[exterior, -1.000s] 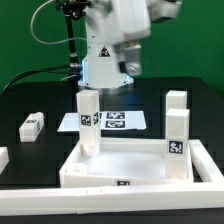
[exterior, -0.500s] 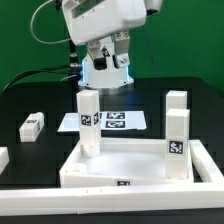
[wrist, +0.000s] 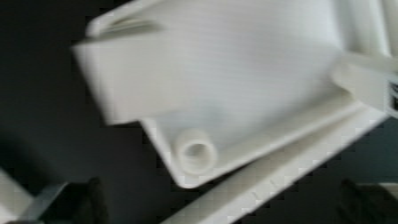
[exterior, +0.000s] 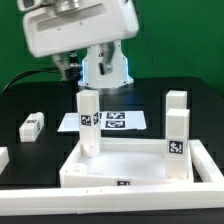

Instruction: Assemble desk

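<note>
Nearest in the exterior view, a long white border strip (exterior: 100, 208) runs across the black table (exterior: 30, 100). Just beyond it lies the white tray-like tabletop (exterior: 130, 165) of the desk, rim up. Standing upright in its far-left corner is one white square leg (exterior: 89, 122), tag facing the camera. At its right side stand two more legs, a nearer one (exterior: 178, 145) with a tag low on its face and a farther one (exterior: 176, 103) just behind it. The rest of the tray floor holds nothing. Off to the exterior view's left, a fourth leg (exterior: 33, 124) lies flat on the table, well apart from the tray. Farther back, behind the far-left leg, the marker board (exterior: 115, 120) lies flat. Above all this hangs the arm's white wrist housing (exterior: 80, 30); the gripper's fingers show below it. In the wrist view two blurred finger tips show; its fingers are spread wide and hold nothing, over a tabletop corner with a round socket (wrist: 196, 153).
</note>
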`<state>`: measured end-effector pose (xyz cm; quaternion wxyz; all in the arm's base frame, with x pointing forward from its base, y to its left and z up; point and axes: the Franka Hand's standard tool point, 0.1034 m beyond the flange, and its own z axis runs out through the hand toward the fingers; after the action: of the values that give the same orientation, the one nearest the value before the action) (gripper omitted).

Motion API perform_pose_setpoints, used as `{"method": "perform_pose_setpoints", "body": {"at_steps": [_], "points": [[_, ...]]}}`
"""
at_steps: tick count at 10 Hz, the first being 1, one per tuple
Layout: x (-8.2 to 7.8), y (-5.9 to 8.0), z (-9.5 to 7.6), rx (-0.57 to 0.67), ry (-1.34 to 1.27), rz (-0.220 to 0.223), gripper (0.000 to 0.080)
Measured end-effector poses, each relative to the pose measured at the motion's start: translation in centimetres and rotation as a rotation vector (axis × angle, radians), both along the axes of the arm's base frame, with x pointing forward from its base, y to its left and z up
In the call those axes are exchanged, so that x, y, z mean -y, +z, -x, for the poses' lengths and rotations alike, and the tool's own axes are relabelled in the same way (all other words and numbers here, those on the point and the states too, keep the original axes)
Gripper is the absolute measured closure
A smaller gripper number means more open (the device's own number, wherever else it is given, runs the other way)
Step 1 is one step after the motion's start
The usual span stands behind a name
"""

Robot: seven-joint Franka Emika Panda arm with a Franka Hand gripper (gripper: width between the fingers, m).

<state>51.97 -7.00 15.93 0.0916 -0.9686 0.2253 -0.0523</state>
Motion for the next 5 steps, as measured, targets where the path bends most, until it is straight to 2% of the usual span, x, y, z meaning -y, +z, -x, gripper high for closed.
{"method": "perform_pose_setpoints", "body": {"at_steps": [1, 2, 3, 4, 5], "points": [[3.2, -1.2, 2.4, 0.004, 0.123, 0.019, 0.0151], [5.6, -1.9, 3.3, 0.005, 0.21, 0.04, 0.0151], [7.3, -2.5, 3.5, 0.011, 0.279, 0.066, 0.0151], [7.7, -3.1, 3.9, 0.01, 0.356, 0.079, 0.0151], [6.7, -2.9, 3.6, 0.007, 0.375, 0.058, 0.0151]]}}
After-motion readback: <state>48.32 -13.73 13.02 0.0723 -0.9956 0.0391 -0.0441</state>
